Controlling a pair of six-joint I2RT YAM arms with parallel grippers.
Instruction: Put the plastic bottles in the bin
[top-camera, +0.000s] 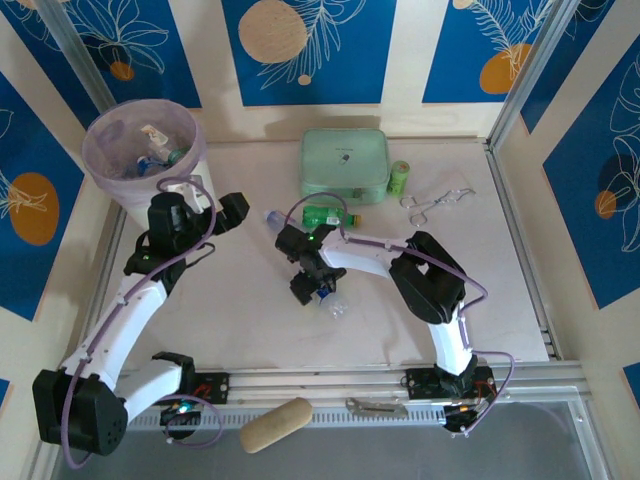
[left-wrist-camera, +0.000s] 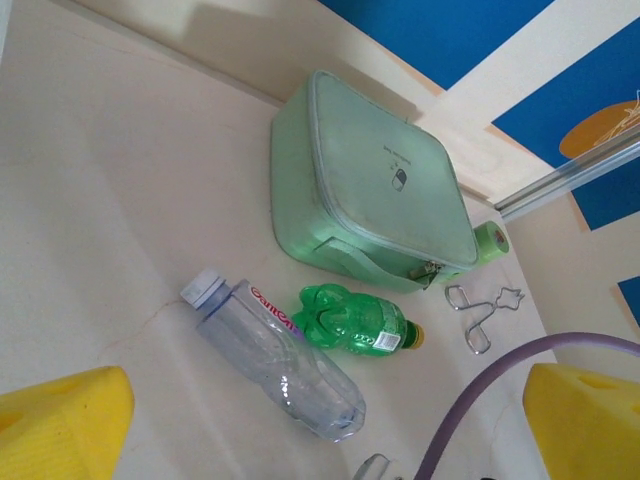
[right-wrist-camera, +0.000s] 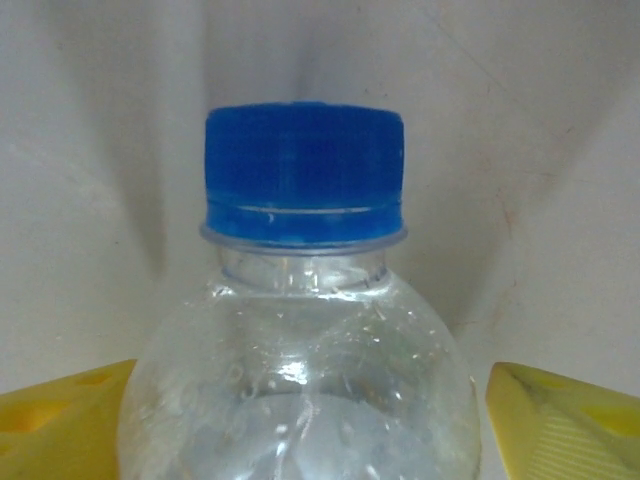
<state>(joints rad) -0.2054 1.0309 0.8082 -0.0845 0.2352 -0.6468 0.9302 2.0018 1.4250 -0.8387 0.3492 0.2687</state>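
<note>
We see our right gripper (top-camera: 316, 288) straddling a blue-capped bottle (right-wrist-camera: 305, 370), grip unclear, and our left gripper (top-camera: 214, 200) wide open, empty.

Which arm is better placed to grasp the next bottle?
Right: the right gripper has a clear blue-capped bottle between its fingers. The left gripper hangs open near the bin, holding nothing.

Am reading red lettering on lying clear plastic bottle with pale cap (left-wrist-camera: 275, 360): starts "Gan", rest unclear. Am seeing small print and logo on mint-green zip case (left-wrist-camera: 370, 190), illegible.
</note>
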